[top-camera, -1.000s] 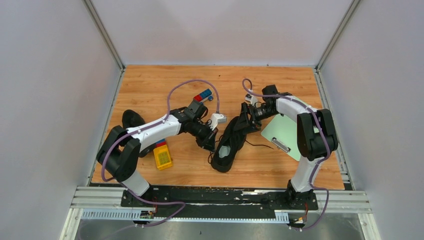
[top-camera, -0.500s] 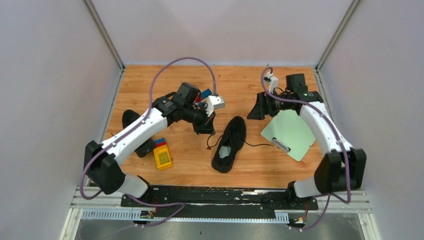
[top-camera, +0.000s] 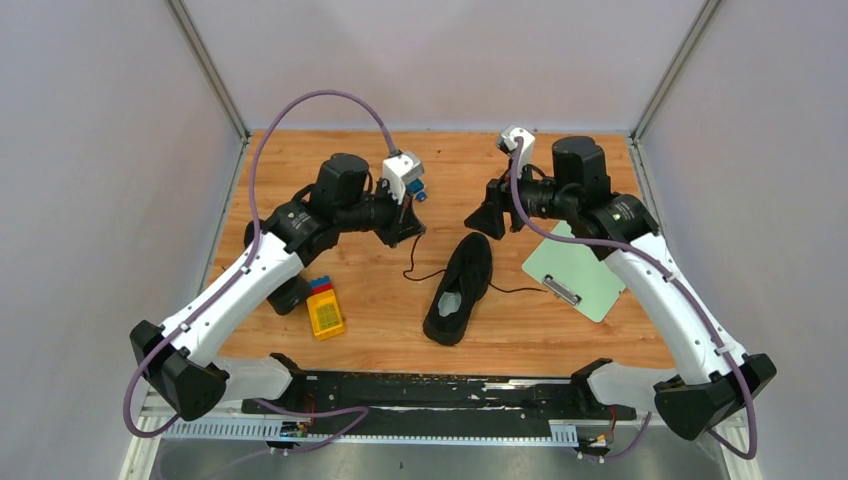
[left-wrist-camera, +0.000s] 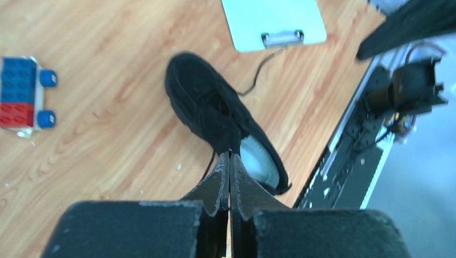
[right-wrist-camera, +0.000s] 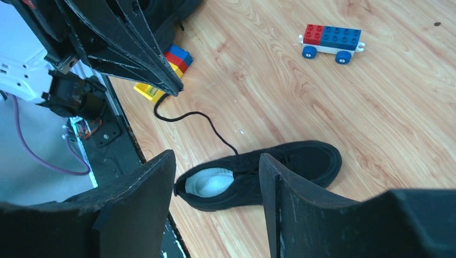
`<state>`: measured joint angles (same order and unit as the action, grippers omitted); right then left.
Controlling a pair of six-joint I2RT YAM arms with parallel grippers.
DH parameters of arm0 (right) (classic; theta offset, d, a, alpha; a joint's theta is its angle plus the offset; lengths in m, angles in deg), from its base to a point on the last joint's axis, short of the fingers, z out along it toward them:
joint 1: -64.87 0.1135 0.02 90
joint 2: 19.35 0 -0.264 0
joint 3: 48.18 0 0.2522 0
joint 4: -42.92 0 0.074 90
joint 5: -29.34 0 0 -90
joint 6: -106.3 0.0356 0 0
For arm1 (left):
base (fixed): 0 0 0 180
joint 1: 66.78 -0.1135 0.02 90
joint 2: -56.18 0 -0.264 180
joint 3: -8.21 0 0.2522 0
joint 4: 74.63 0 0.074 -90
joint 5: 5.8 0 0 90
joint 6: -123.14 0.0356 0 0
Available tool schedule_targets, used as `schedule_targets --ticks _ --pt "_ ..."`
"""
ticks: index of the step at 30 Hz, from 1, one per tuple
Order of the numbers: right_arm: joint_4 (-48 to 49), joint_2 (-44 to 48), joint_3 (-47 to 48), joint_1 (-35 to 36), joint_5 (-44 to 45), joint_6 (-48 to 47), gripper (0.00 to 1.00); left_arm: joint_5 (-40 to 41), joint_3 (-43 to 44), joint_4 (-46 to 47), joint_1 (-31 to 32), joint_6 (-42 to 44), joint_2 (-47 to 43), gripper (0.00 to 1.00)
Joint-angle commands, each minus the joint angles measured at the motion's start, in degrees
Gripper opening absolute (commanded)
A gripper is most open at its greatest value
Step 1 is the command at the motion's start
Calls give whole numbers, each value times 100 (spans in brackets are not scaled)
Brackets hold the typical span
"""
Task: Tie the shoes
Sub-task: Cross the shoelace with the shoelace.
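Note:
One black shoe (top-camera: 460, 290) lies mid-table, toe pointing away and its pale insole showing (left-wrist-camera: 215, 113) (right-wrist-camera: 269, 172). My left gripper (top-camera: 408, 236) (left-wrist-camera: 229, 156) hangs up and to the left of it. Its fingers are pressed together on the end of a thin black lace (right-wrist-camera: 199, 114), which sags in a loop back to the shoe (top-camera: 408, 268). My right gripper (top-camera: 487, 218) (right-wrist-camera: 217, 156) hovers above the toe, open, with nothing between its fingers. The second shoe (top-camera: 262, 238) lies at the left, mostly hidden under my left arm.
A pale green clipboard (top-camera: 580, 265) lies right of the shoe, and the shoe's other lace (top-camera: 515, 291) trails toward it. A blue and red brick car (right-wrist-camera: 330, 38) sits at the back. A yellow brick toy (top-camera: 325, 312) is front left. Grey walls enclose the table.
Both arms have lifted and drawn back from the shoe. The left gripper carried the lace up and to the back. The right gripper rose off the shoe, its jaws a little narrower.

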<state>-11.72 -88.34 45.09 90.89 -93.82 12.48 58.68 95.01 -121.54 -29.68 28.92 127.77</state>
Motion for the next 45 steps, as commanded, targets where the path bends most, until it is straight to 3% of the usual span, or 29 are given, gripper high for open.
schedule_targets --ticks 1,11,25,26,29,30,32,33,34,36,38,42,45 --pt "481 -365 506 171 237 746 55 419 723 785 -52 -746 94 0" --pt "1169 -1088 812 872 403 1490 47 79 955 1162 -428 -1913 219 0" --pt "1433 -1682 1139 1436 1089 1583 37 -191 666 1436 -748 -2897 114 0" --pt "1448 -1725 1177 1445 1110 1592 35 -217 654 1472 -753 -2951 112 0" --pt "1452 -1788 1244 1450 1158 1597 6 -326 628 1511 -759 -2992 103 0" --pt "1453 -1781 1244 1450 1158 1582 0 -334 630 1517 -764 -2984 95 0" --pt "1439 -1720 1204 1450 1162 1539 0 -375 612 1529 -792 -2938 84 0" --pt "1426 -1656 1173 1450 1176 1501 0 -397 604 1521 -810 -2910 84 5" --pt "1403 -1576 1134 1442 1196 1453 0 -442 605 1488 -865 -2766 79 22" --pt "1342 -1356 1029 1434 1289 1363 0 -507 647 1347 -1009 -2336 45 47" --pt "1282 -1131 903 1417 1368 1276 0 -640 603 1271 -1162 -1635 -71 58" --pt "1201 -805 740 1380 1188 1173 0 -1186 -128 1712 -1222 -102 -692 64" --pt "1139 -705 786 1371 1050 1122 0 -1923 -885 2576 -1199 405 -1140 67"
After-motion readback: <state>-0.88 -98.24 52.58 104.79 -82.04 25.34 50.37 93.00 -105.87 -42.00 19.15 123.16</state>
